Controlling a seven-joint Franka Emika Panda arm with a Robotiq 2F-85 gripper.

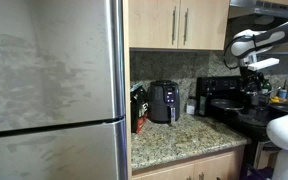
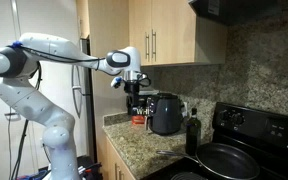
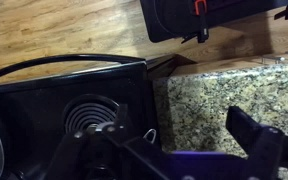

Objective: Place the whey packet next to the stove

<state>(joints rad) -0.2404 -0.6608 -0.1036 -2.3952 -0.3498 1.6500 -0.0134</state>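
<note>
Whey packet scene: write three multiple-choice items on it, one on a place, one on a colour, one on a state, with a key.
1. Where is the whey packet?
A. on the stove
B. on the counter beside the air fryer
C. in the tool

2. What colour is the air fryer?
A. white
B. red
C. black

3. The upper cabinet doors are:
A. shut
B. wide open
C. missing

Key:
1. B, the packet stands on the granite next to the air fryer.
2. C, its rounded body is black in both exterior views.
3. A, both doors sit flush.
</note>
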